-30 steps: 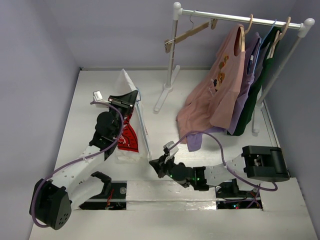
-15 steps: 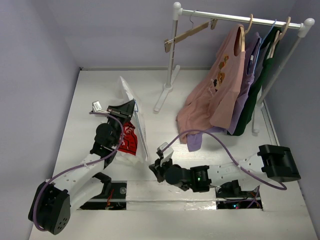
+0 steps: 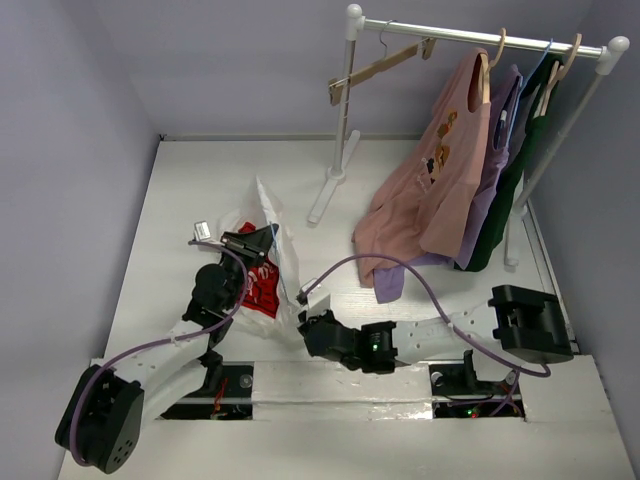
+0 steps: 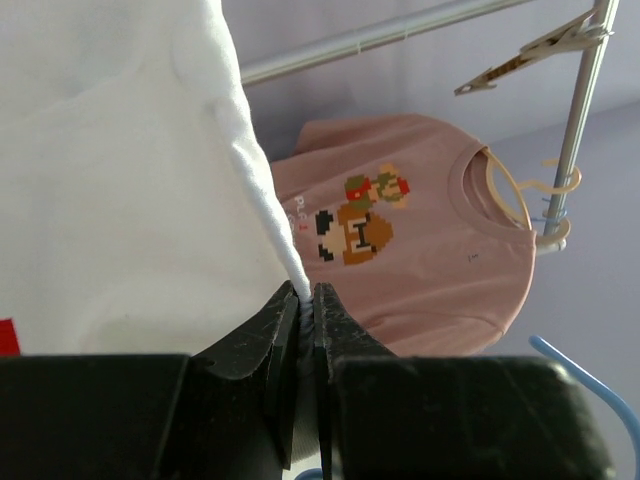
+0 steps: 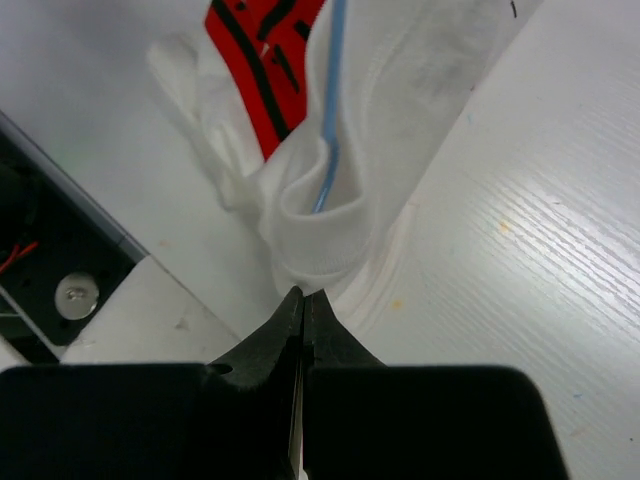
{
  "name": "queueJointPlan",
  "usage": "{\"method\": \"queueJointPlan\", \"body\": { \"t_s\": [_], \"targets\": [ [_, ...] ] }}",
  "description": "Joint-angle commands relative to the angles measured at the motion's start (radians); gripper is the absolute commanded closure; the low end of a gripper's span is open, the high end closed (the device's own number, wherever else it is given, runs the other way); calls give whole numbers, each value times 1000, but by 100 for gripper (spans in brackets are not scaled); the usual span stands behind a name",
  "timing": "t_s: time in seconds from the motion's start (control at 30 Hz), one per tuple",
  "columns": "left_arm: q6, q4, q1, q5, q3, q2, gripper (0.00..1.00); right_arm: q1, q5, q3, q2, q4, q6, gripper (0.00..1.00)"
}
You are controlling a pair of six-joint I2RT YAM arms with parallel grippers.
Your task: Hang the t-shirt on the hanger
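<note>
The left gripper (image 4: 305, 297) is pinching a ridge of the white t-shirt (image 4: 110, 180), tenting it above the table (image 3: 190, 180) left of the clothes rack (image 3: 345, 100), likely to open it for the hanger. The light-blue wire hanger (image 5: 330, 110) is running inside the folds, and the right gripper (image 5: 301, 297), jaws closed, is touching the hem, probably steadying it; whether it is holding cloth is unclear.

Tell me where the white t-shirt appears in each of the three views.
Top external: t-shirt low, left of centre.
Left wrist: t-shirt upper left, pinched in the jaws.
Right wrist: t-shirt top centre, down to the jaws.
Shared landmark: its red graphic.
</note>
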Motion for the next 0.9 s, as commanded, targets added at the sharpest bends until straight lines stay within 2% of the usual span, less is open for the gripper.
{"method": "queueJointPlan", "body": {
  "t_s": [0.0,0.13,0.17,0.2,0.23,0.3,0.33,0.57,0.87],
  "targets": [
    [-47,62,-5,45,-26,-35,100,-23,-28,36,25,31,9,100],
    [-51,62,-5,58,-43,-14,100,-23,-40,40,52,12,51,99],
    [-51,73,-5,61,-48,-4,100,-23,-43,42,56,-5,57,95],
    [-54,85,-14,60,-54,2,100,-23,-58,45,59,-21,61,88],
    [-54,91,-14,55,-58,14,100,-23,-59,68,59,-48,75,73],
    [-54,105,-14,45,-77,22,100,-23,-60,91,50,-116,86,62],
    [-49,110,-14,41,-80,31,100,-23,-60,103,27,-161,89,54],
    [-34,65,-23,22,-69,2,100,-34,-63,158,-76,-199,13,52],
    [-14,24,-33,14,-55,-14,100,-215,-131,275,-5,-149,-87,53]
  ]
}}
